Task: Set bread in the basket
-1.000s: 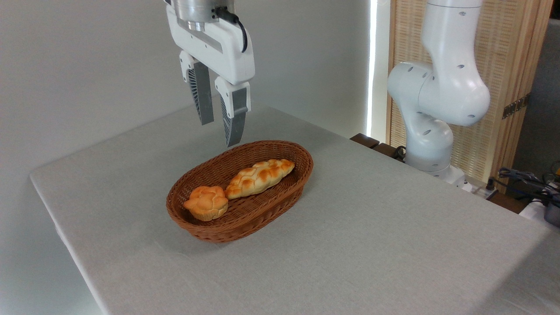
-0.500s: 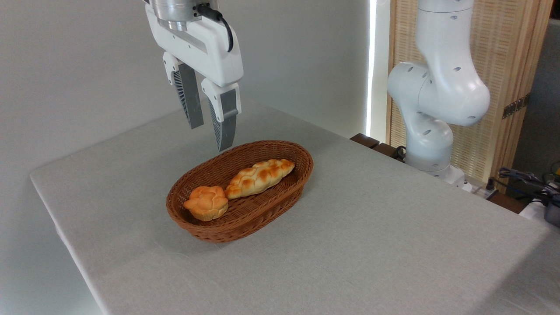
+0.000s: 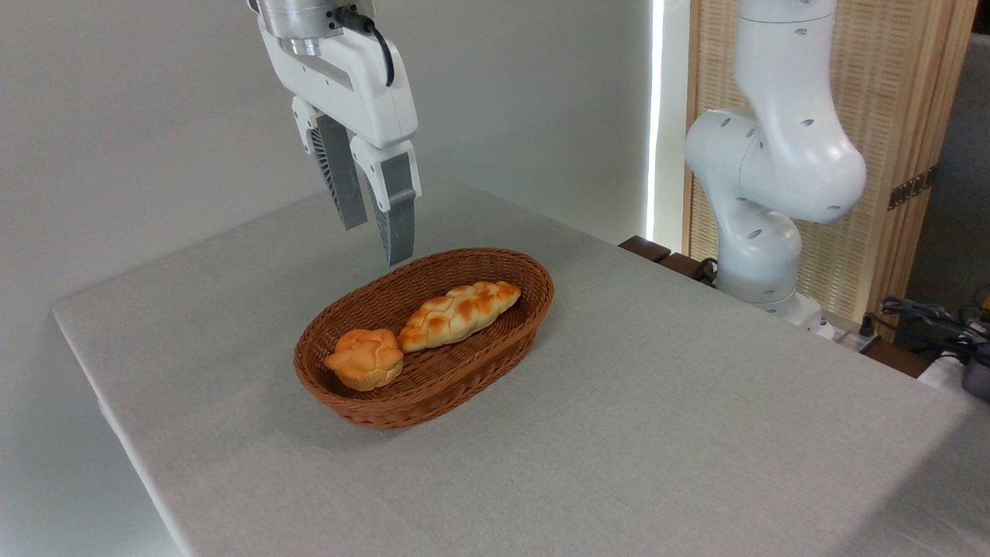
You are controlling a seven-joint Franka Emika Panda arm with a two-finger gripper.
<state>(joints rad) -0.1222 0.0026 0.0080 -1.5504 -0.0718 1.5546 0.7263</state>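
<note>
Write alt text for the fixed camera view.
A braided bread and a small round bun lie in a wicker basket on a grey table. The gripper hangs empty above the basket's far rim, jaws fully open.

You see: bread (image 3: pixel 459 313) golden-orange, braided, pale sides | basket (image 3: pixel 495 363) reddish-brown woven wicker | bun (image 3: pixel 365 358) orange | gripper (image 3: pixel 379 240) white, grey ribbed fingers (image 3: pixel 399 224)

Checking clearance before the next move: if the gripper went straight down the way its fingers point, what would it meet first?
Probably the far-left rim of the basket, or the table just behind it; depth is unclear. The gripper hangs empty.
</note>
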